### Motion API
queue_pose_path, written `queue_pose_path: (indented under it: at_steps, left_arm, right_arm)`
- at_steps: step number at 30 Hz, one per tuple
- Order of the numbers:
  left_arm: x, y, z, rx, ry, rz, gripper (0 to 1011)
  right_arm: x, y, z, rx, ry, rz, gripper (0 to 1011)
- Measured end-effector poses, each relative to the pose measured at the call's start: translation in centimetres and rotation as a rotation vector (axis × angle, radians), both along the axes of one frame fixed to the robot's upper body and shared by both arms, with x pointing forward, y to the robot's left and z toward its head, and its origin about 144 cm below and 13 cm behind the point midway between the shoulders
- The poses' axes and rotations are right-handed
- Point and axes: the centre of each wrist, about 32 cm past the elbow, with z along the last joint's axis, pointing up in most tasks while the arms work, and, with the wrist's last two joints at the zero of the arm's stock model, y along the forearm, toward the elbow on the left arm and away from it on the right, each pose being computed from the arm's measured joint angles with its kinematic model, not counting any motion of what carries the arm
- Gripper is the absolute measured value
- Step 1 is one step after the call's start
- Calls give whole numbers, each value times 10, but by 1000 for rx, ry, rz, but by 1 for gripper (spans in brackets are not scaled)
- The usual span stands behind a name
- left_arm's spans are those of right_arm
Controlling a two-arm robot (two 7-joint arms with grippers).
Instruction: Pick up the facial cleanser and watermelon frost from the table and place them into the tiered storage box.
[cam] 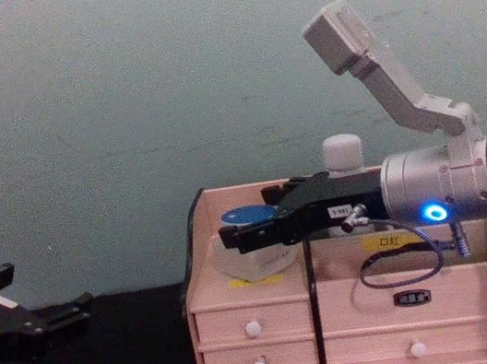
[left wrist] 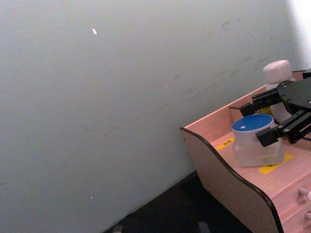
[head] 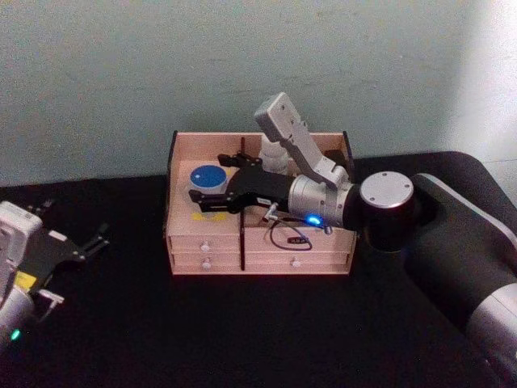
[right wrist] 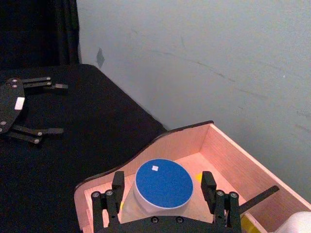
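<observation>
Right gripper [head: 212, 192] reaches over the pale pink wooden tiered storage box [head: 258, 263]; fingers [right wrist: 208, 183] spread apart, one either side of the squat frosted watermelon frost jar with round blue lid [right wrist: 163, 183], which sits in the box's left compartment; whether the pads touch it cannot be told; tall white facial cleanser bottle [cam: 342, 152] stands upright behind the fingers in the box; left gripper [head: 85, 245] parked over the black table [head: 242, 339], fingers apart.

One tiered storage box [head: 258, 242] holds one watermelon frost [head: 208, 179] and one facial cleanser [cam: 343, 153]. Three white-knobbed drawers [cam: 253, 325] show on its front, and seemingly three yellow labels [cam: 377, 242], partly hidden. Two grippers: left gripper [head: 85, 245], right gripper [head: 212, 184].
</observation>
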Motion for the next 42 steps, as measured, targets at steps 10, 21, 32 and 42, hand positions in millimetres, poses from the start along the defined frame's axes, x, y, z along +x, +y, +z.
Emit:
queue_pose_path:
  at_steps: [10,21,32,42]
  left_arm:
    - [0,0,0,0,0,0,1001]
    - [0,0,0,0,0,0,1001]
    - [0,0,0,0,0,0,1001]
    - [0,0,0,0,0,0,1001]
  right_arm:
    - [-11,-4,5,22,-46,13,1004]
    - [-57,-37,18,66,-71,82,1004]
    - [-115,-91,13,17,-31,131,1004]
    - [-144,-142,23,-61,-43,-157,1004]
